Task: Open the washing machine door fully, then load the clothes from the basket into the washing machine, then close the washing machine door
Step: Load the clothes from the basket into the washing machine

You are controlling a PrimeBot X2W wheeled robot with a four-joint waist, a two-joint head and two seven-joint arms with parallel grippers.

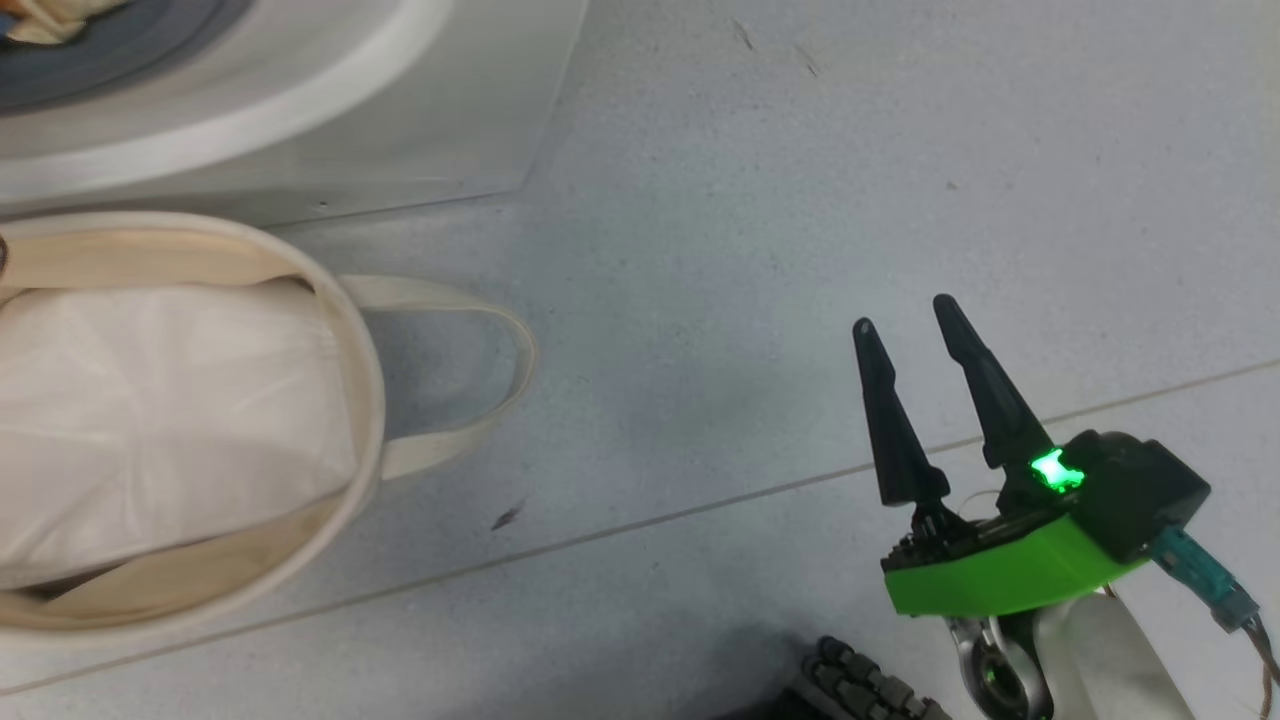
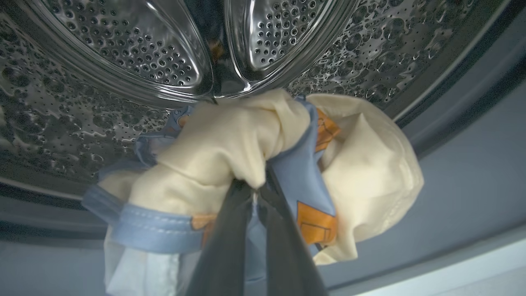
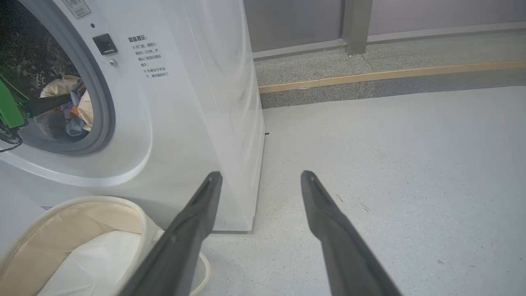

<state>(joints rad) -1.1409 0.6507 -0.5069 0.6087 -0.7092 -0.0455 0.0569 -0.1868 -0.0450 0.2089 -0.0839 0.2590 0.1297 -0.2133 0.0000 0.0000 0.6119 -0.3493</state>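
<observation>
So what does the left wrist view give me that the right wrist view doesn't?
Left wrist view adds the inside of the perforated steel drum up close, and the left gripper shut on the bundle of light-blue and cream clothes. Right wrist view adds the big white washing machine from outside, the round off-white canvas basket holding a flat white liner pad, the grey floor and the open right gripper. Shared: that clothes bundle, held at the drum mouth inside its grey ring.
</observation>
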